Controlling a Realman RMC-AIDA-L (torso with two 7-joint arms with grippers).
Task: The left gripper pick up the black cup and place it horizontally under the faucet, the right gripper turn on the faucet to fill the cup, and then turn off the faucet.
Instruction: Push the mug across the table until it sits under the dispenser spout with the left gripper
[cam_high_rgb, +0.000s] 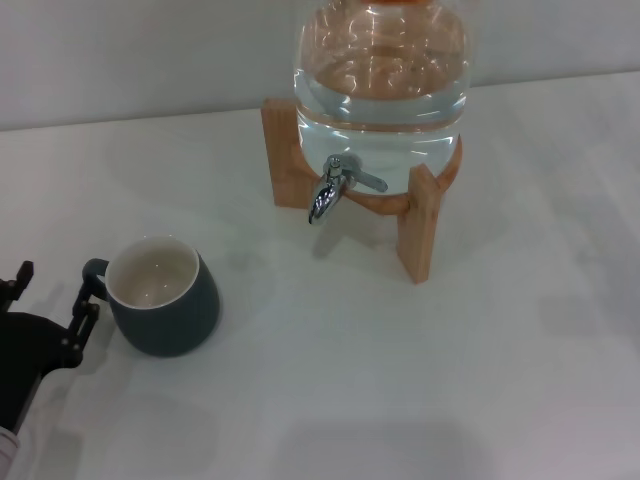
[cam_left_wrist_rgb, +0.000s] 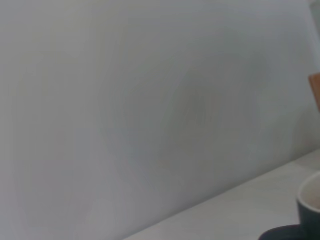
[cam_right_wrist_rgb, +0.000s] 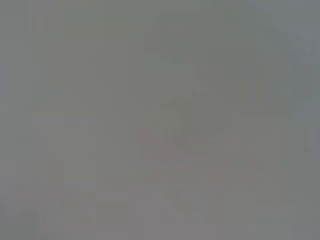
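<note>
The left gripper (cam_high_rgb: 50, 290) sits just beside the cup (cam_high_rgb: 165, 300), jaws partly open, one finger (cam_high_rgb: 88, 300) by the cup's handle, gripping nothing. The cup stands upright on the table (cam_high_rgb: 400, 380), well apart from the faucet (cam_high_rgb: 335, 185), which lies beyond it. The right gripper is out of view

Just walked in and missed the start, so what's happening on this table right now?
The left gripper is at the table's left edge with its fingers open, right beside the handle of the black cup. The cup stands upright on the table, empty and not yet lifted. The faucet on the water jar sits farther back on its wooden stand, with nothing under the spout. The right gripper is not in view.
</note>
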